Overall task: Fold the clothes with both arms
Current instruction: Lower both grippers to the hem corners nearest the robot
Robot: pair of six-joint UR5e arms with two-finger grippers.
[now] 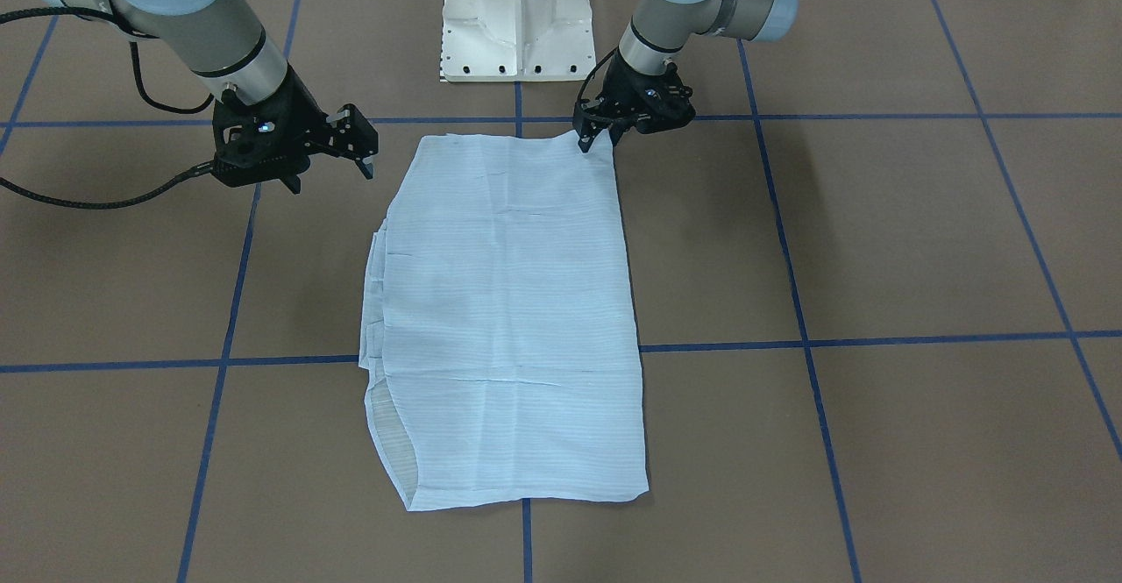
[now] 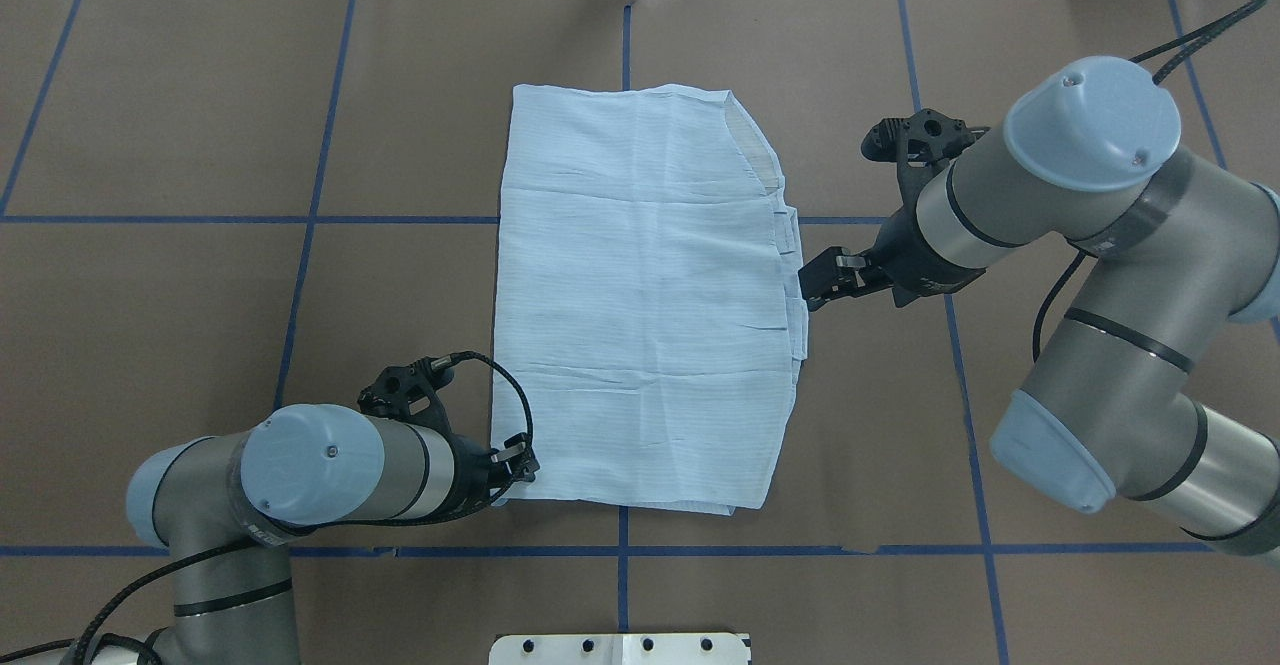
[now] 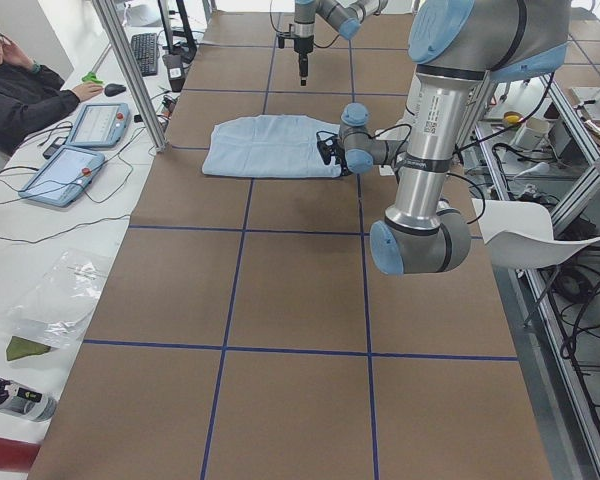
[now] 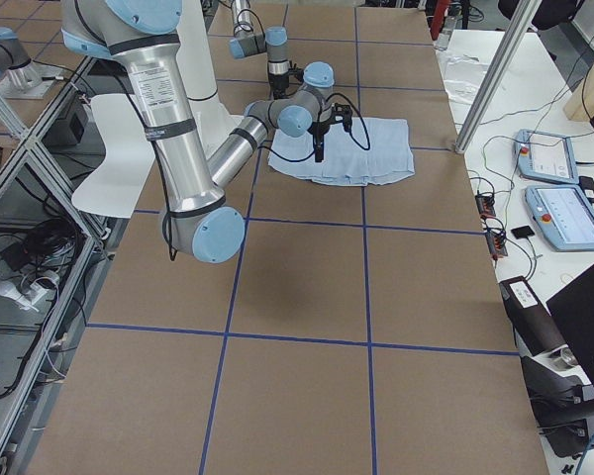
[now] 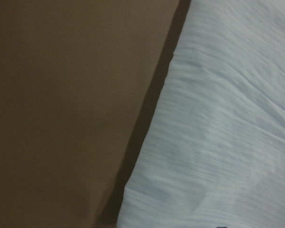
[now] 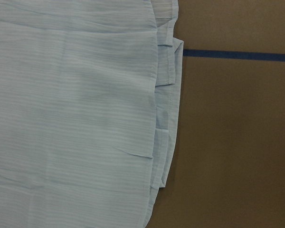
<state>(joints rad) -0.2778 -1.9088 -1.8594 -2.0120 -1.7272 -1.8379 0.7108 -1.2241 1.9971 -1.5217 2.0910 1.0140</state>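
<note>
Lying flat at mid-table (image 2: 200, 345), the shirt (image 2: 640, 295) is folded to a rectangle, its long axis running from the robot's side to the far side and a curved hem at the far right corner. The left gripper (image 1: 597, 141) is set low on the near left corner; whether the cloth is clamped cannot be told. The right gripper (image 1: 333, 176) is held wide open and empty beside the right edge. Stepped layers there are clearest in the right wrist view.

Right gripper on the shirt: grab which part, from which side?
Likely the shirt's near right corner, from the robot's right, mirroring the left gripper at the other near corner. It lies flat, layers stacked along that edge, beside the open right gripper.
</note>
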